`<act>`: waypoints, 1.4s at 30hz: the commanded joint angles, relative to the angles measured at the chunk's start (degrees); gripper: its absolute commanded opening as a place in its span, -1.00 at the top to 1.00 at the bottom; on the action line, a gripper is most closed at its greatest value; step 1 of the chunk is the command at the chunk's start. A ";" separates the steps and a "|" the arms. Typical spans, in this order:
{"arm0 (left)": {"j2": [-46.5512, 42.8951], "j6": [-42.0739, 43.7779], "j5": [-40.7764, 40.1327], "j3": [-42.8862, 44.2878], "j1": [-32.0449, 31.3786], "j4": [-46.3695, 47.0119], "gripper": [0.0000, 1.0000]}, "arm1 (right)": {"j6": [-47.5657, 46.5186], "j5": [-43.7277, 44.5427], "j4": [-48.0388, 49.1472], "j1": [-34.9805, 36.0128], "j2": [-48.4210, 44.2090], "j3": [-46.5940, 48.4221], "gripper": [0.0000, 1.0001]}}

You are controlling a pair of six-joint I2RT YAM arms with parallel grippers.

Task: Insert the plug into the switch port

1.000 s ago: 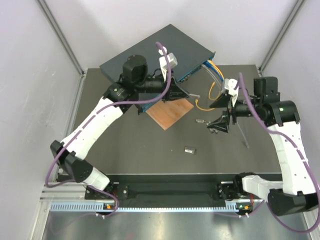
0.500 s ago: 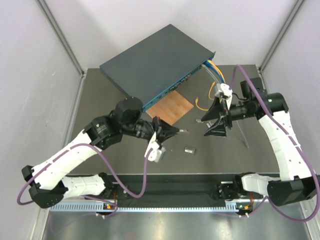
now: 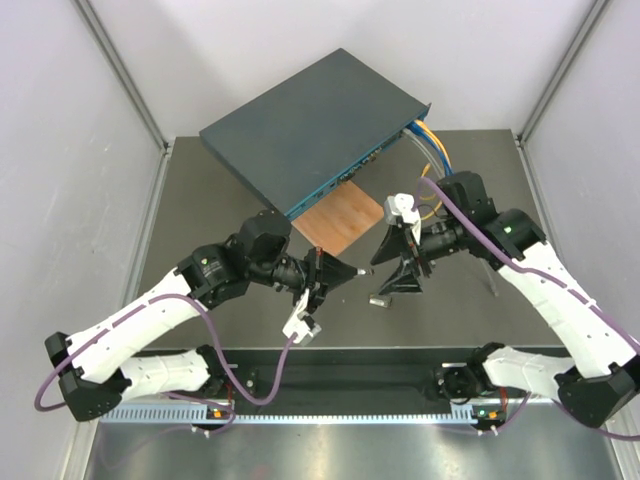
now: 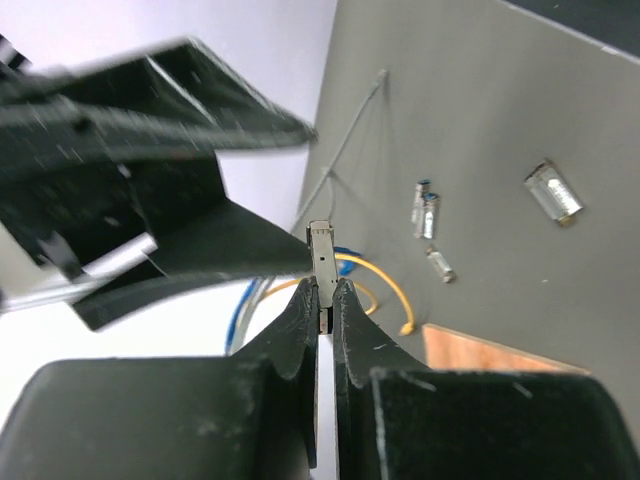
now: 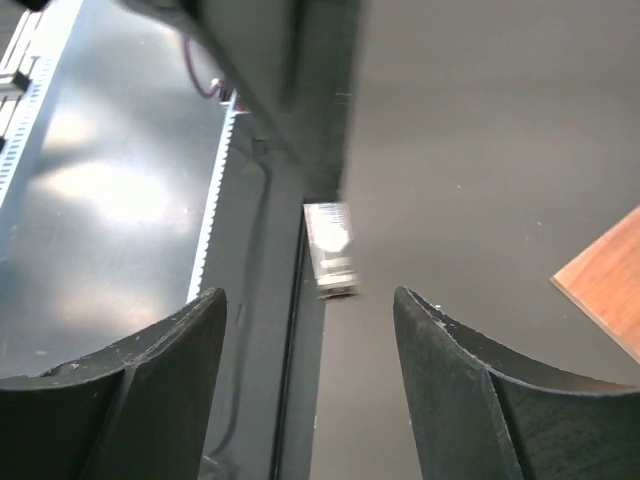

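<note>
Between the two arms, over the middle of the surface [image 3: 200, 220], the plug [image 4: 322, 250] is being pinched by the left arm's fingers [image 4: 296, 335]. They are closed almost fully on its rear end, so its long axis is being carried straight out past the fingertips, toward the right. The right arm's fingers [image 5: 150, 370] are being held wide apart and empty, just beside the plug's free end and facing it. The switch [image 3: 310, 125] is lying well apart at the far side, beyond the wooden square [image 3: 340, 215], with its teal socket face turned toward the near right. Both arms are being reached inward toward each other, fingers pointed tip to tip.
</note>
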 commanded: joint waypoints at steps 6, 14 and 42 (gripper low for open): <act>-2.30 4.41 3.51 -1.43 -0.43 4.80 1.00 | 5.29 1.40 8.03 1.52 2.32 0.68 -0.26; -2.30 1.77 2.81 -1.79 -0.60 7.36 1.00 | 4.15 2.63 7.68 3.19 2.50 0.68 0.10; 5.07 -50.92 -27.31 14.87 1.05 33.02 -0.50 | 2.66 6.41 9.78 -15.96 -3.47 -0.02 0.99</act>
